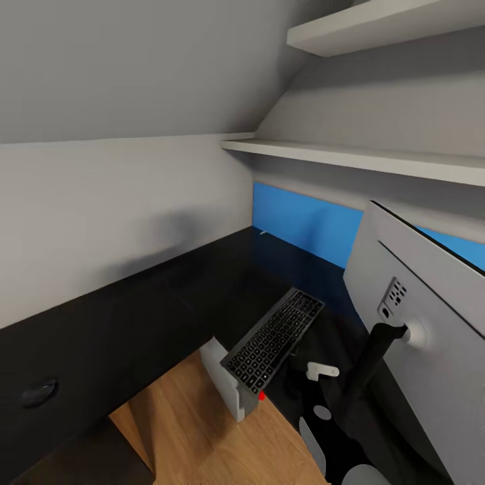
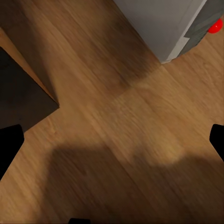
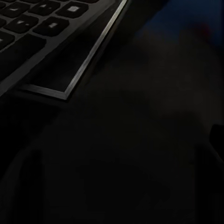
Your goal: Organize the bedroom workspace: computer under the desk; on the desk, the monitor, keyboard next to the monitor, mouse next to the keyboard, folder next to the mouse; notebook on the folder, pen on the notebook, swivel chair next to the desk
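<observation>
— Leaning: keyboard (image 1: 275,339) tilted, far end on the desk (image 1: 135,296), near end propped on the computer (image 1: 225,384) over the wooden floor (image 1: 202,431). Could slide off if nudged.

— But clear of the monitor (image 1: 431,323), standing close beside, back turned this way.

— Right gripper?

— Just beside the keyboard's corner above the dark desktop; jaw state impossible to tell. Left gripper (image 2: 112,140) spread wide, empty, over bare floor near the computer's corner.

2 white wall shelves (image 1: 350,156); wooden floor (image 1: 202,431).
</observation>
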Motion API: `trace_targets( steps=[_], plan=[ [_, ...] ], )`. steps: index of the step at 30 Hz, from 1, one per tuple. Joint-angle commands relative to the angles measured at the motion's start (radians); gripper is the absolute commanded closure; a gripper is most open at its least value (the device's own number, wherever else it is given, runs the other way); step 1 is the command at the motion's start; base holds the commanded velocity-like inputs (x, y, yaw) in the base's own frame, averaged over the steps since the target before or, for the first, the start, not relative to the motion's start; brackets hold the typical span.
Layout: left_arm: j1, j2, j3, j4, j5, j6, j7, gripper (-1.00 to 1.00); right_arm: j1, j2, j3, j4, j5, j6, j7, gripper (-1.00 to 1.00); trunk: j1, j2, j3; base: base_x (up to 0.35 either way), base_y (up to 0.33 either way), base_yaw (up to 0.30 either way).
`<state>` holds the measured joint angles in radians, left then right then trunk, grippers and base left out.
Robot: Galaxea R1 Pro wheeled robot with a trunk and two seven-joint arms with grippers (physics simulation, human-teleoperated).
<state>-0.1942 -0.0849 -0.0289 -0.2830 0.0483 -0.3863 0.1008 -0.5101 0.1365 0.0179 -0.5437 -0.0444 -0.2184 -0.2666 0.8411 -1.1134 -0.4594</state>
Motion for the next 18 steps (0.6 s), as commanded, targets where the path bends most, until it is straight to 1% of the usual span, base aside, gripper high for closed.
trace_targets(
  steps=[1, 18],
  plan=[
    [-0.001, 0.0, -0.003, 0.001, 0.005, -0.003, 0.003, -1.0, -0.001, 0.0, 0.002, 0.001, -0.005, -0.004, -0.003, -1.0, 0.0, -0.001, -0.001, -0.025, 0.0, 0.0],
    [-0.001, 0.0, -0.003, 0.001, 0.005, -0.003, 0.004, -1.0, -0.001, 0.0, 0.002, -0.001, -0.006, -0.006, -0.004, -1.0, 0.0, -0.001, -0.001, -0.003, 0.0, 0.0]
  ],
)
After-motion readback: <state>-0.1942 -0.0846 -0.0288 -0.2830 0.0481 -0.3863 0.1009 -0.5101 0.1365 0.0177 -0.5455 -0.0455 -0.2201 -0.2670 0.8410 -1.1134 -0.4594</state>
